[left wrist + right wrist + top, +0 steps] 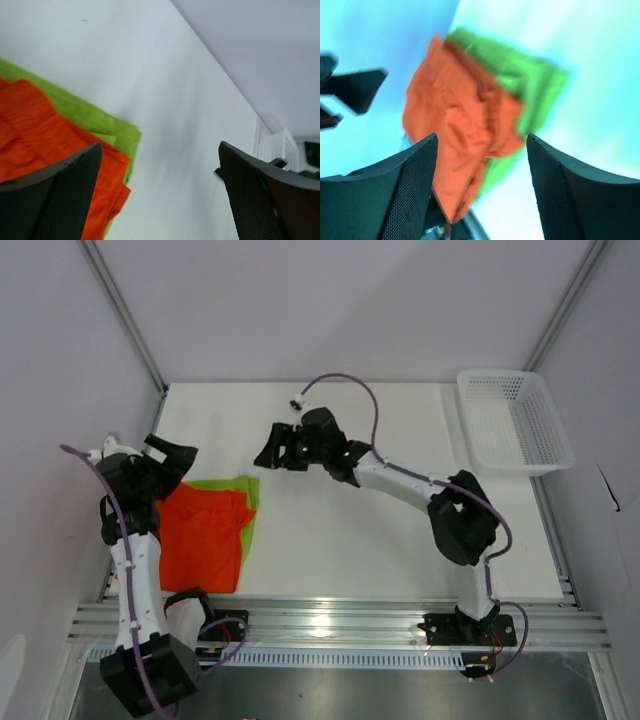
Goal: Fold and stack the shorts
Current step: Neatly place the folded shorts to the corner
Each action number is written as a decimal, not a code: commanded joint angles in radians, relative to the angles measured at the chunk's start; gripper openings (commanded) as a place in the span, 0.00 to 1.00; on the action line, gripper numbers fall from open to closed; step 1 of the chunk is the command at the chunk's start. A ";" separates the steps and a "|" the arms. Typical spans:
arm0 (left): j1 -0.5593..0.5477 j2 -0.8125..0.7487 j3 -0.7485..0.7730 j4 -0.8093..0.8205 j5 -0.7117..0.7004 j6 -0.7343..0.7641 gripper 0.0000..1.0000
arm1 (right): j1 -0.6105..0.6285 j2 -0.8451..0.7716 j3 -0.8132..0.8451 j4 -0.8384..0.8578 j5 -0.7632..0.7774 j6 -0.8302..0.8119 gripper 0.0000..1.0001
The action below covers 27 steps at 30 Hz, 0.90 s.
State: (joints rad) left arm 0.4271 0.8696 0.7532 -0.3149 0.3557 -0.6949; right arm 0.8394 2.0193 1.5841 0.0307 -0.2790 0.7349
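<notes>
1. Two pairs stacked at the left of the table (pixel 340 540); orange-red shorts (pixel 203 532) lie on top of lime green shorts (pixel 243 490); green shows along the far and right edges
2. left gripper (pixel 160 192) jaws wide, empty; over the stack's far left edge
3. right gripper (pixel 272 448) jaws apart, empty; over bare table, apart from the stack
4. white basket (pixel 515 425) at the far right corner

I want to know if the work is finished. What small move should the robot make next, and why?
Probably draw the right end effector back toward its base. The orange shorts already lie folded on the green shorts. The right end effector is open, empty and over the table, apart from the stack; the left end effector is open and empty too.
</notes>
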 commanded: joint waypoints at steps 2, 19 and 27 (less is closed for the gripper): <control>-0.233 0.009 0.078 -0.047 -0.144 0.006 0.99 | -0.150 -0.181 -0.024 -0.342 0.187 -0.218 0.75; -0.910 -0.062 -0.155 0.284 -0.598 0.110 0.99 | -0.396 -0.989 -0.788 -0.088 0.530 -0.401 1.00; -0.916 -0.259 -0.391 0.310 -0.633 0.138 0.99 | -0.392 -1.249 -1.099 0.133 0.575 -0.384 1.00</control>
State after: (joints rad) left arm -0.4805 0.6571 0.4000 -0.0753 -0.2333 -0.5983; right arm 0.4438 0.8223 0.5587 0.0154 0.2596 0.3641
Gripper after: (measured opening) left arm 0.991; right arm 0.993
